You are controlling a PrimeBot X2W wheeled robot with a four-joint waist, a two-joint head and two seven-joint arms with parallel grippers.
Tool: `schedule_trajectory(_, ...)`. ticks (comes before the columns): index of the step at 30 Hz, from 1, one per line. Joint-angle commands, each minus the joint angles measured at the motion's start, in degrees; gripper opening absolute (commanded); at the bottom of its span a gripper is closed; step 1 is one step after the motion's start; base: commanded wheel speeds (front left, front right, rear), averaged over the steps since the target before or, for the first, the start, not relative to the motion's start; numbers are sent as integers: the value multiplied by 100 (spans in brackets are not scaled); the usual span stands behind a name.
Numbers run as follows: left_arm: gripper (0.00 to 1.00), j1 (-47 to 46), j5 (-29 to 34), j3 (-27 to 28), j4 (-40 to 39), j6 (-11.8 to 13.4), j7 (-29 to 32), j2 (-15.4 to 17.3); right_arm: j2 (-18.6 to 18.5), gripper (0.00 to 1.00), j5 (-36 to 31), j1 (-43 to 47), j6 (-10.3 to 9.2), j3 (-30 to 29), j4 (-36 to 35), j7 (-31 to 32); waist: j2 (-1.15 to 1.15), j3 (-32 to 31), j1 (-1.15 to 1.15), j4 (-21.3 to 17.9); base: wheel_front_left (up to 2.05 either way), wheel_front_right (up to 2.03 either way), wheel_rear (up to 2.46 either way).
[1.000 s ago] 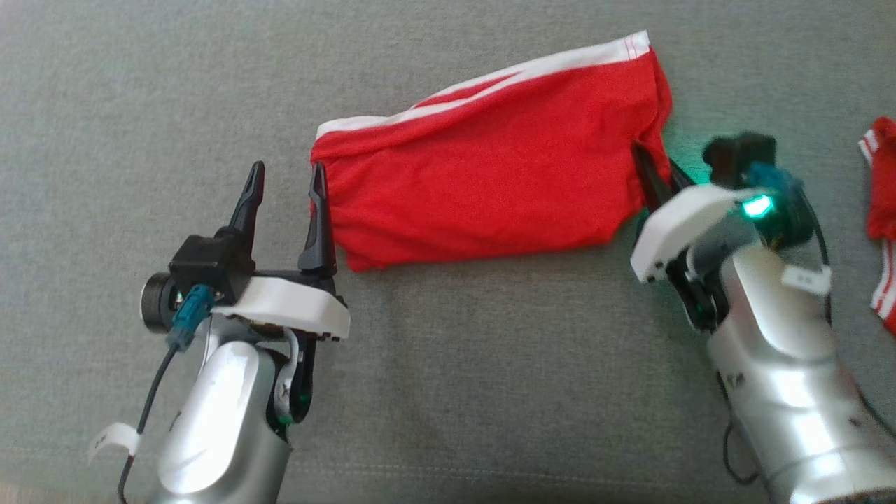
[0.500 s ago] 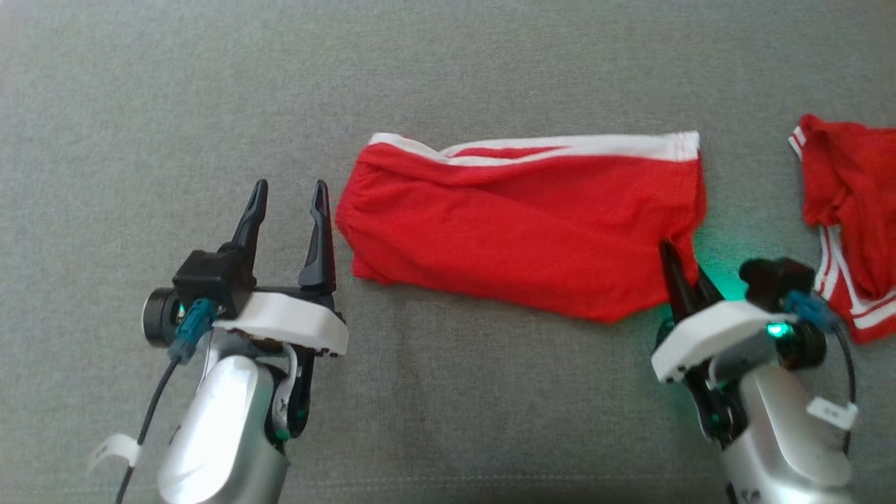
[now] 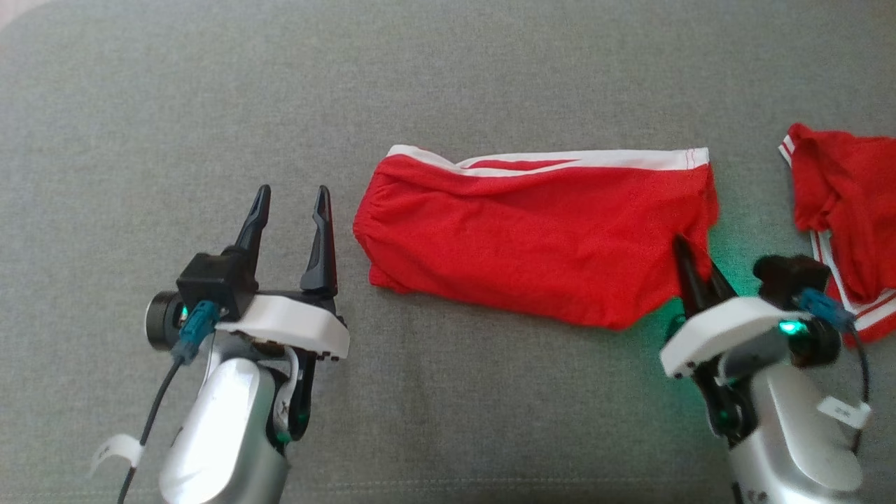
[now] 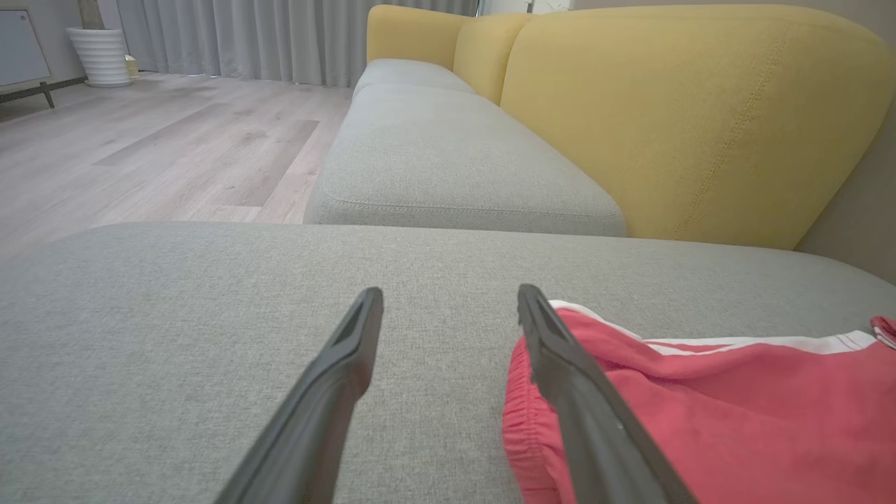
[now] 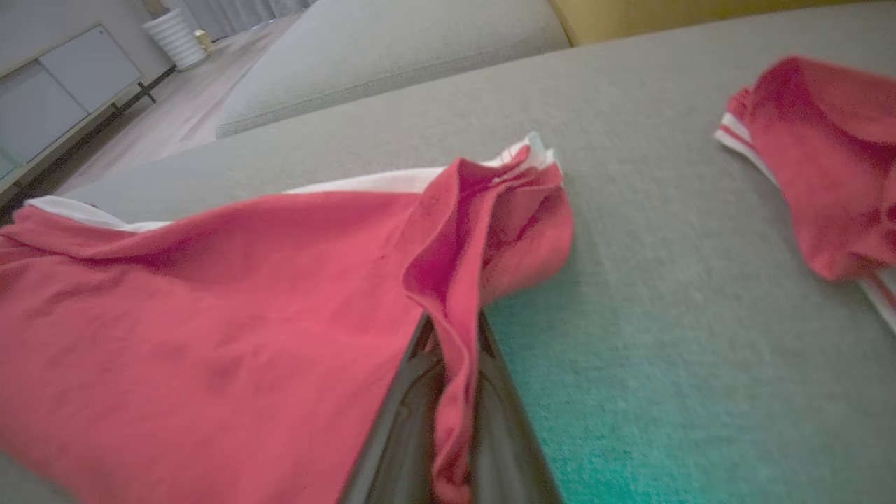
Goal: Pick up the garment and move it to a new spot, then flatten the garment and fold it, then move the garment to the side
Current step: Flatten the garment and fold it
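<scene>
Red shorts (image 3: 532, 245) lie on the grey sofa cushion (image 3: 490, 70), a bit right of centre in the head view. The long axis runs left to right across my view, with the white stripe along the far edge and the gathered elastic end pointing toward my left arm. They look folded and mostly flat, with a raised ruffle at the right end.

The right gripper (image 3: 693, 259) is clenched on the near right corner of the shorts. The right wrist view confirms it: a fold of red cloth (image 5: 210, 294) is pinched between the two dark fingers (image 5: 399, 420), and that corner is lifted off the cushion. The right forearm comes in low from the lower right, with the fingers angled up and leftward into the cloth.

The left gripper (image 3: 293, 190) is released, jaws wide and nothing in them. It sits just beside the left end of the shorts with a narrow strip of cushion between. In the left wrist view the inner finger (image 4: 581, 392) overlaps the elastic edge, so I cannot tell contact from there. The fingers point away from me and run across the garment's length.

A second red piece (image 3: 840, 210) lies further right, apart from the shorts.

My call: the right arm is the one in charge, so any drag goes along the long axis. The left needs a short sideways shift rightward to catch its end.
</scene>
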Motion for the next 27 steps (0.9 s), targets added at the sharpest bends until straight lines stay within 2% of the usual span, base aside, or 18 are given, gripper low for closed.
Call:
schedule_trajectory(1, 100, -30, -6, 174, -158, -15, -69, 97, 24, 0, -33, -187, -5, 202, -280, 26, 0, -37, 0, 13, 0, 0, 0)
schedule_trajectory(6, 100, 34, -52, 138, -111, -35, -69, 74, 24, 0, -110, -568, -5, 895, -830, 370, 0, -235, 0, 73, 0, 0, 0)
schedule_trajectory(7, 100, 64, -69, 133, -93, -23, -69, 61, 24, 0, -45, -737, -5, 1276, -1030, 518, 0, -309, 0, 126, 0, 0, 0)
schedule_trajectory(12, 100, 123, -92, 166, -81, 3, -69, 49, 24, 0, 423, -1100, -5, 2234, -1169, 728, 0, -374, 0, 315, 0, 0, 0)
schedule_trajectory(19, 100, 72, -130, 161, -105, 6, -69, 10, 24, 0, 1190, -1577, -5, 3407, -412, 672, 0, -203, 0, 663, 0, 0, 0)
schedule_trajectory(27, 100, 14, -163, 117, -102, -5, -69, -40, 25, 0, 1647, -2161, -5, 3799, 635, 255, 0, -14, 0, 880, 0, 0, 0)
